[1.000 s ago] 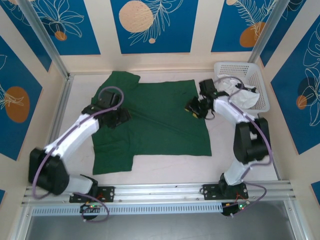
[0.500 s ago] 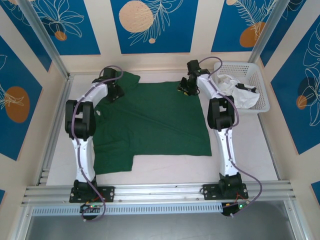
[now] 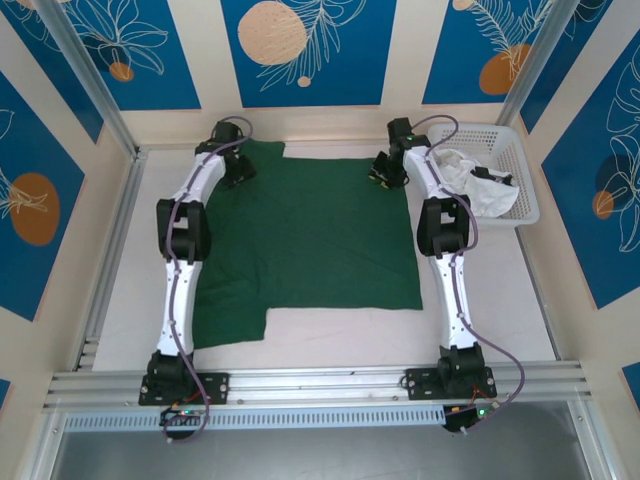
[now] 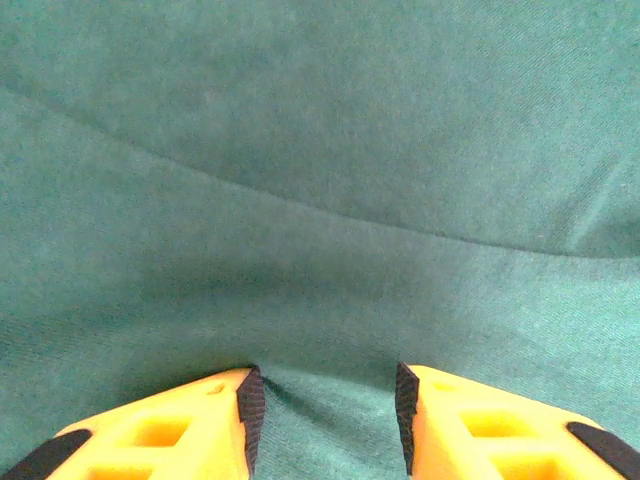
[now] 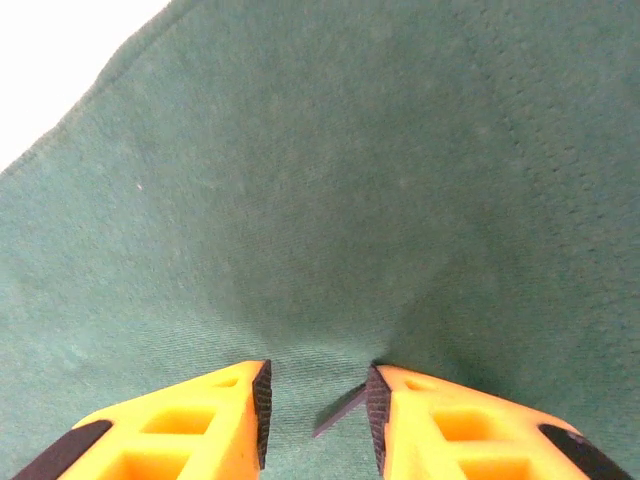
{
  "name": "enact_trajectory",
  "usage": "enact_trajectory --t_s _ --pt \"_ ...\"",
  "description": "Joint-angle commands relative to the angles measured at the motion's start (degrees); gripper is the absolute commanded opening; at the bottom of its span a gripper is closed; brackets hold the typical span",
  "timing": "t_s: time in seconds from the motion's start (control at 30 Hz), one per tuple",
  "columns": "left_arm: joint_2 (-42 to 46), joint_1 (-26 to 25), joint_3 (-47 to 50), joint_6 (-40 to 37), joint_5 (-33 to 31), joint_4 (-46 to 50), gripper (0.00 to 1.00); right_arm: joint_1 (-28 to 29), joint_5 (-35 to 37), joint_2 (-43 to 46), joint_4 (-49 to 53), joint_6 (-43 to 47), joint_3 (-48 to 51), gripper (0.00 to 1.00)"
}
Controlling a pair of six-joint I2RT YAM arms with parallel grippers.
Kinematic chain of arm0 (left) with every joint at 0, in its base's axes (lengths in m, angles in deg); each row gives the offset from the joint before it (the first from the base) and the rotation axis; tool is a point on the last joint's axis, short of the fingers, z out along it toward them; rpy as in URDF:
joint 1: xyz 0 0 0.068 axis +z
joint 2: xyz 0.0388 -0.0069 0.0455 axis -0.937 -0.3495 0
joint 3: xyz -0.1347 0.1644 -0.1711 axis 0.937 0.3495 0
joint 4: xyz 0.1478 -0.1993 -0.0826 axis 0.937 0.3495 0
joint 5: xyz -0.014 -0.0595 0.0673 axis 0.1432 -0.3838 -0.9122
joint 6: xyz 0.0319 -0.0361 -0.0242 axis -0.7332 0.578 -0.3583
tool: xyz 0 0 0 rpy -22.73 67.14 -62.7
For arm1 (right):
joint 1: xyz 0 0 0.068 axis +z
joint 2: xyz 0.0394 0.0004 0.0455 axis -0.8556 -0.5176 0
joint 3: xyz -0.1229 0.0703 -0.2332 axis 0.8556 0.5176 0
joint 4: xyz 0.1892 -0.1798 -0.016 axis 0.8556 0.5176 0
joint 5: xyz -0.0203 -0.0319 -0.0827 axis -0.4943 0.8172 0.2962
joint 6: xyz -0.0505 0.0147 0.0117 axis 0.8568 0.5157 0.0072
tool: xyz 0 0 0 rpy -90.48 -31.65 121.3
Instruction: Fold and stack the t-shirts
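The plain dark green short-sleeved cloth t-shirt (image 3: 310, 240) lies spread flat beneath and behind both tools, ready for folding. The left gripper (image 3: 238, 169) and right gripper (image 3: 384, 172) press onto its far corners — jaws partly open, cloth puckering between, nothing clamped. A second ago both hovered over the shirt's sides — arms bent.

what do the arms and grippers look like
The left arm and right arm are slim white links with black joint housings, and a thin purplish-grey cable runs along each. The left gripper and right gripper have yellow fingers with hollow cut-outs and black ribbed inner pads.
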Motion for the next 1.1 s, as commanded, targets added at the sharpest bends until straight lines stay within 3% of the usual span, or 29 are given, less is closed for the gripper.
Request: enact_trajectory --t_s 0.0,0.17,0.27,0.3,0.4,0.47,0.57,0.8,0.93,1.07 --pt "-6.4 0.7 -6.6 -1.7 2.8 4.9 0.42 -1.6 1.2 -3.2 2.0 -1.1 -1.6 0.36" --pt "-9.8 0.9 -13.5 -1.5 5.4 3.2 0.44 -2.7 -0.7 -4.2 0.0 -0.7 -6.0 0.4" --pt "-7.5 0.9 -15.3 -1.8 7.3 3.3 0.57 -2.3 -2.2 -3.3 -0.2 1.4 -10.0 0.48" --pt "-5.7 0.7 -15.3 -2.1 7.6 3.7 0.65 -2.0 -3.3 -2.2 -0.2 2.1 -11.1 0.51" --pt "1.8 0.0 -14.7 -3.5 7.4 5.6 0.87 0.1 -4.2 4.7 -1.3 4.3 -9.9 0.61" --pt "8.3 -0.9 -12.1 -4.3 6.6 6.7 0.95 1.8 -4.3 11.2 -2.7 5.9 -6.1 0.66" --pt "22.5 -3.2 1.7 -5.6 3.8 4.5 1.0 3.9 -3.3 24.1 -4.0 6.7 5.5 0.69" --pt "58.7 -10.9 51.0 -1.6 -12.0 -4.5 1.0 7.1 2.8 67.2 -22.1 -1.3 65.0 0.74" --pt "73.9 -15.0 73.1 3.1 -14.6 -1.9 0.9 7.3 5.4 84.1 -17.7 -8.2 87.1 0.71" --pt "86.1 -16.2 88.7 7.5 -12.4 5.5 0.85 6.6 6.0 95.7 -9.5 -8.3 100.3 0.69"
